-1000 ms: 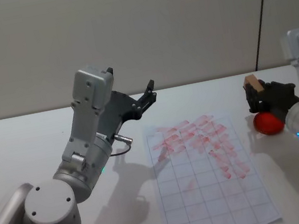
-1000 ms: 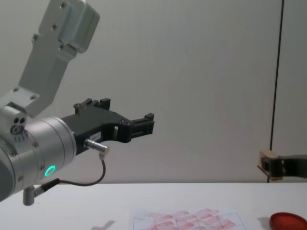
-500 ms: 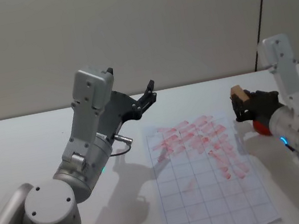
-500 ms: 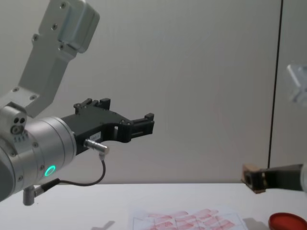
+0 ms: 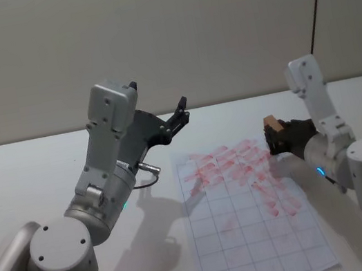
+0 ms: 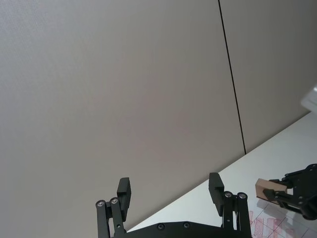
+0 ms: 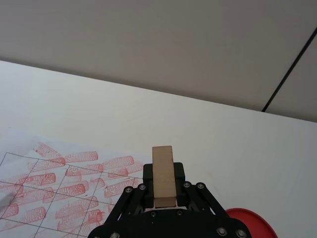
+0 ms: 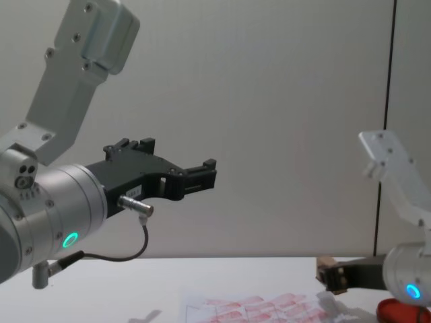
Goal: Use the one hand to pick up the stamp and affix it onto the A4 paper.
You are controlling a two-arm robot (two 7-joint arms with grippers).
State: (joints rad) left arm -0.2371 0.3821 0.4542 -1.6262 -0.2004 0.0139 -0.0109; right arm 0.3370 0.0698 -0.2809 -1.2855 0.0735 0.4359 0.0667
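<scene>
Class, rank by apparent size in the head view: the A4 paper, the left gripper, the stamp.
A4 paper, clearly largest.
Left gripper, raised off the table, perhaps inflated by nearness.
Stamp, smallest, clamped in the right gripper.

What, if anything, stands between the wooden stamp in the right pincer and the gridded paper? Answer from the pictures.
Nothing visible does. The right pincer holds the stamp above the far right edge of the paper, open air beneath. The red dish lies off to the right; the open left pincer is raised off to the left.
</scene>
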